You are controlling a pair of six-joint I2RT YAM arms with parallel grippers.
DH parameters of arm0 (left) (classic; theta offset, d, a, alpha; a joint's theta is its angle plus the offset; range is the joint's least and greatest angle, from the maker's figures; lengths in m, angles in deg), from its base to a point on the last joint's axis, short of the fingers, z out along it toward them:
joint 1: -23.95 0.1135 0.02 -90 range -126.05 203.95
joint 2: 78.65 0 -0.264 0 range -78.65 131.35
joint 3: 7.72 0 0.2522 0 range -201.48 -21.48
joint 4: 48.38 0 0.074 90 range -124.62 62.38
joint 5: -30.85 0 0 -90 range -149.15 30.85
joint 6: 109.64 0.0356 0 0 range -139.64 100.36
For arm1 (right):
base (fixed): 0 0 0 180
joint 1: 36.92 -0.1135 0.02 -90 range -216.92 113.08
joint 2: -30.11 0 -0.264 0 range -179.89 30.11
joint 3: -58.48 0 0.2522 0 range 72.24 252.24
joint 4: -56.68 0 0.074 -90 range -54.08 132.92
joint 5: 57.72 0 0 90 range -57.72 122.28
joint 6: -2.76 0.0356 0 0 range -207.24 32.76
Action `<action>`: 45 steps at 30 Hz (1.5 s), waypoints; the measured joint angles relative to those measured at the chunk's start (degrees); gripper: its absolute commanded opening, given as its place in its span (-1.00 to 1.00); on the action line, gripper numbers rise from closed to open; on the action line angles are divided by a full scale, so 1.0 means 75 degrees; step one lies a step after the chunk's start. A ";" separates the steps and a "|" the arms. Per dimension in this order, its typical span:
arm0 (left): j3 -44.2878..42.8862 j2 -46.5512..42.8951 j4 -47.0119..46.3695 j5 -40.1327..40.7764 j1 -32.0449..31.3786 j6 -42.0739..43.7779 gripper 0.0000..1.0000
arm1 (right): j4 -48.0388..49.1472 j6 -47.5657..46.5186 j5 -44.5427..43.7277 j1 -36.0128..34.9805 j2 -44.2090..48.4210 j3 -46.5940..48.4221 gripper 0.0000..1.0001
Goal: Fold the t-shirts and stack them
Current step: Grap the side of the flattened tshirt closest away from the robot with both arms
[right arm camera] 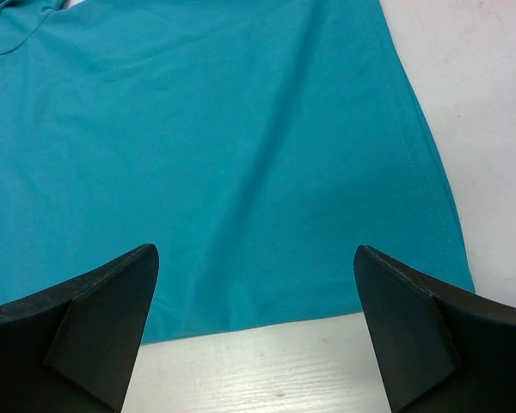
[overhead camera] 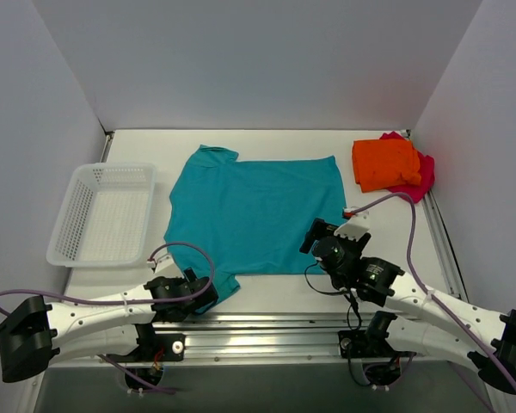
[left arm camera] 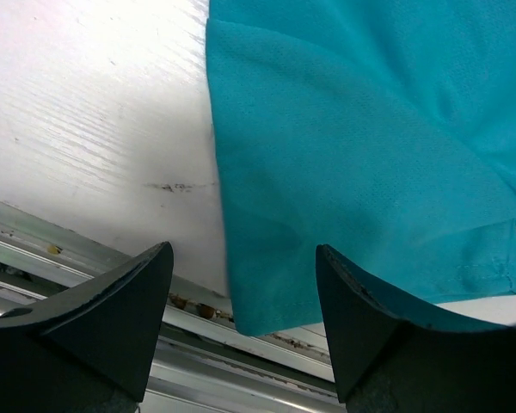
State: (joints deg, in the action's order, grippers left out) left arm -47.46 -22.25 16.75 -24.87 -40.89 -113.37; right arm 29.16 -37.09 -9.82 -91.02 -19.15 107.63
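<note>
**Both grippers poised over the teal shirt's near side**

The teal-blue short-sleeved cloth t-shirt (overhead camera: 254, 215) lies spread flat in the middle of the white table (overhead camera: 267, 286). Its collar is to the left and its hem to the right, with one sleeve pointing far and the other reaching the table's near edge. The left gripper (left arm camera: 241, 275) hangs over that near sleeve, jaws apart, the sleeve's corner between them but not pinched. The right gripper (right arm camera: 256, 267) hovers at the near right corner by the hem, jaws wide and holding nothing. This placing likely prepares a two-point grasp for folding the near side away from the arms.

The fabric looks smooth, with soft creases and a stitched hem. A folded bright orange t-shirt (overhead camera: 385, 163) rests on a magenta-pink t-shirt (overhead camera: 423, 176) at the far right, probably the stack. A white plastic mesh basket (overhead camera: 112, 168) stands at the left.
</note>
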 measured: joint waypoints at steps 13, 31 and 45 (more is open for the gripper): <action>0.0047 0.0166 -0.0883 0.0079 -0.0501 -0.0621 0.48 | -0.0446 0.0402 -0.0519 0.0000 -0.0408 0.0256 0.85; 0.0230 0.0239 -0.1247 0.0143 -0.0545 -0.0866 -0.95 | -0.0810 0.0930 -0.0516 0.0009 -0.0323 0.0230 0.96; 0.0058 -0.0347 -0.1591 0.0819 0.0615 0.0778 -0.95 | -0.0574 0.2124 0.1973 0.1830 -0.0909 -0.0973 0.88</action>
State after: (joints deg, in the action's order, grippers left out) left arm -47.02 -24.85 4.82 -18.73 -36.28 -107.54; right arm 24.85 -21.15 4.97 -77.30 -25.97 100.33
